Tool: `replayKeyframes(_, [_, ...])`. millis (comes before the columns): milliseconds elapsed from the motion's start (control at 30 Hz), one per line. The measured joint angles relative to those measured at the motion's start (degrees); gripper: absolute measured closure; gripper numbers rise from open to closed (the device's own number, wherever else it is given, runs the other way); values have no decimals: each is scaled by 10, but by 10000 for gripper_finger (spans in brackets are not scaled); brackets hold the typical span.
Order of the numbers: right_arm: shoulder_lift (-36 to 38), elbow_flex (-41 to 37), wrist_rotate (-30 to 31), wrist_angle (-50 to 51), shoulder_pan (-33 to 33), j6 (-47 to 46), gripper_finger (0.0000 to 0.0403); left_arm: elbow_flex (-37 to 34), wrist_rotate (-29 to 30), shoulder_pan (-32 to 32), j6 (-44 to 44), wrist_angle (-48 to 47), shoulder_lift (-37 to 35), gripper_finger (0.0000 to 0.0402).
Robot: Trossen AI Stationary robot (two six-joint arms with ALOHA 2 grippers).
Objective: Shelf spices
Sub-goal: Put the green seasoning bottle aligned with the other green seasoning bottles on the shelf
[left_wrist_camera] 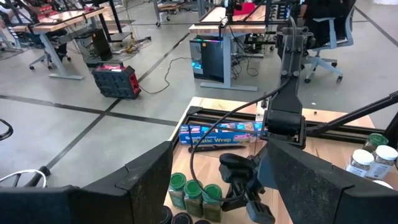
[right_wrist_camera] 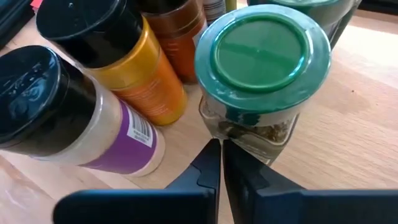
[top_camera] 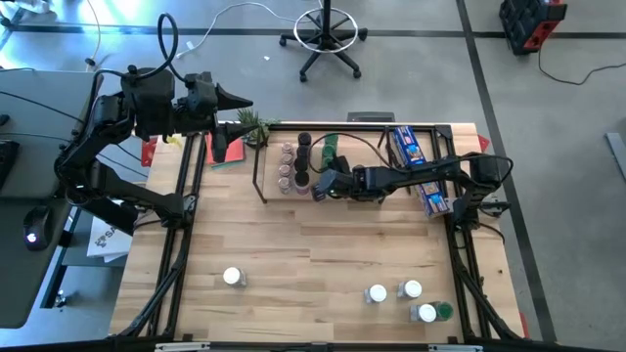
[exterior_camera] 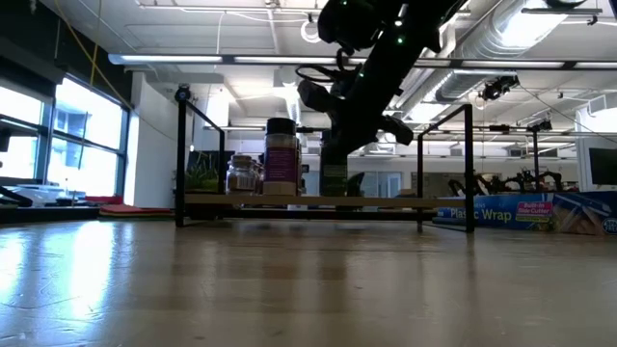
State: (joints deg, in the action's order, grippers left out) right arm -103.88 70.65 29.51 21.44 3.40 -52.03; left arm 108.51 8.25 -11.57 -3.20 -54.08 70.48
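Note:
The light-wood shelf (top_camera: 377,156) on black legs stands at the table's far side. Several spice jars (top_camera: 296,161) with clear, black and green lids stand on its left part. My right gripper (top_camera: 318,187) is low over the shelf and shut (right_wrist_camera: 221,163), its tips at the foot of a green-lidded jar (right_wrist_camera: 261,53). A purple-labelled jar (right_wrist_camera: 56,118) and an orange jar (right_wrist_camera: 124,59), both black-lidded, stand beside it. Several white-lidded jars (top_camera: 394,291), one apart (top_camera: 233,278), stand on the table's near part. My left gripper (top_camera: 233,99) waits open (left_wrist_camera: 217,183), high over the far left corner. My right gripper's shut fingertips (right_wrist_camera: 211,155) stand level against the lower wall of the green-lidded jar (right_wrist_camera: 249,134), which stands upright on the shelf board. I cannot tell whether they touch it.
A blue plastic wrap box (top_camera: 408,147) lies at the shelf's right end, with a second blue packet (top_camera: 435,196) beside it. A potted plant (top_camera: 252,125) and a red flat square (top_camera: 227,149) sit left of the shelf. The shelf's black frame posts (exterior_camera: 180,159) rise above the board.

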Motion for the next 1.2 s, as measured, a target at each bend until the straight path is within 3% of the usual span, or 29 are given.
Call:
replayKeyframes(267, [17,4,-21,13,-9,-2,391,0,0,0,0,0,0,143])
replayKeyframes(433, [72,17,-28,47,-31,30,391,0,3,0,0,-1,0,143])
replayKeyframes(567, [126,17,-69,53,-29,74,391,0,16,0,-19,-4,0,143])
replayKeyframes(767, [214,17,-241,72,8,148,387,0,27,0,-50,-3,0,143])
replayKeyframes(900, [257,18,-376,124,3,144,358,0,30,0,-50,-14,0,143])
replayKeyframes(1067, [265,18,-521,252,-80,106,291,0,42,0,-50,-30,3,143])
replayKeyframes(1200, [263,18,-579,317,-178,79,227,0,57,0,-44,-48,3,143])
